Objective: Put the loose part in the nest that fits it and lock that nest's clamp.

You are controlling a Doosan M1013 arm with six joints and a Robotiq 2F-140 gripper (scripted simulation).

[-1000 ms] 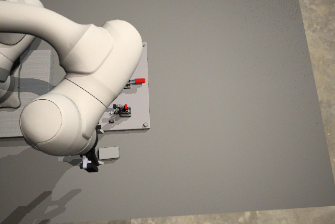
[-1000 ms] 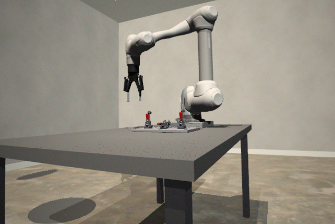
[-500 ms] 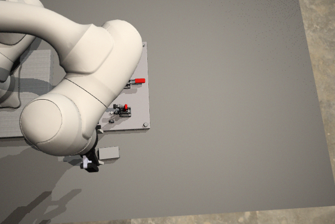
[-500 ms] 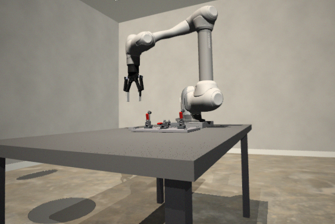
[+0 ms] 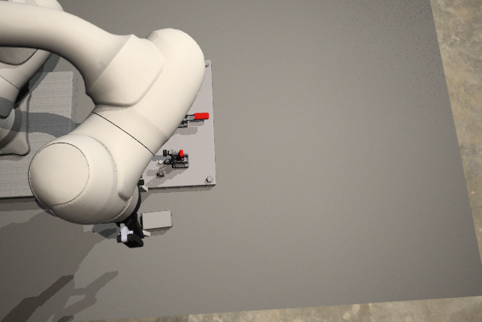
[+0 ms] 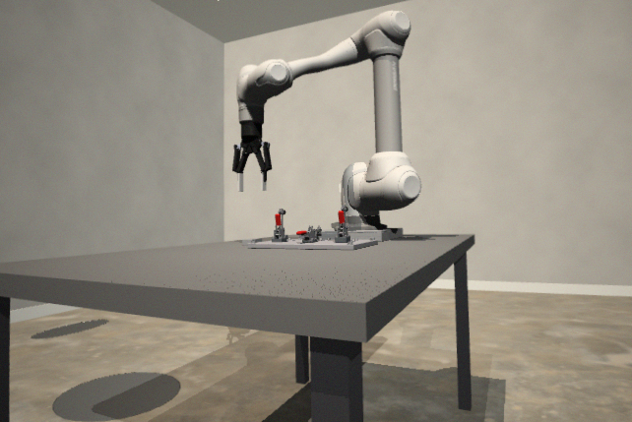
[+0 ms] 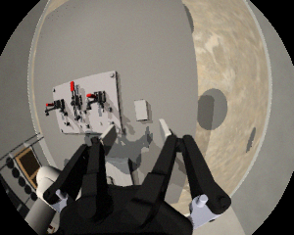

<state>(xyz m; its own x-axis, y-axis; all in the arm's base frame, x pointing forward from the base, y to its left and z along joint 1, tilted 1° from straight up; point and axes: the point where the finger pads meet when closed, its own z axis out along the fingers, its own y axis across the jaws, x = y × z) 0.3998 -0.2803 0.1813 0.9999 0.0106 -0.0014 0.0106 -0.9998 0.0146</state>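
Observation:
The loose part, a pale grey block [image 5: 156, 220] [image 7: 141, 110], lies flat on the table beside the fixture plate [image 5: 202, 145] [image 6: 300, 247] [image 7: 102, 82]. My gripper [image 5: 146, 210] [image 6: 253, 189] [image 7: 137, 128] is open and empty, high above the table near the block. Three red-handled clamps stand on the plate. The clamp nearest the block [image 5: 179, 159] [image 6: 279, 234] [image 7: 98, 99] has its handle and bar raised, as has the far clamp [image 6: 342, 233] [image 7: 58, 105]. The middle clamp's handle [image 5: 201, 115] [image 6: 301, 232] [image 7: 72, 86] lies low, pointing outward. Pad layouts are too small or hidden to read.
The arm covers much of the plate in the top view. A bolt [image 5: 209, 179] sits at a plate corner. The robot's base slab [image 5: 50, 92] is beside the plate. Small posts or pads, including a dark one [image 5: 160, 174], stand near the closest clamp.

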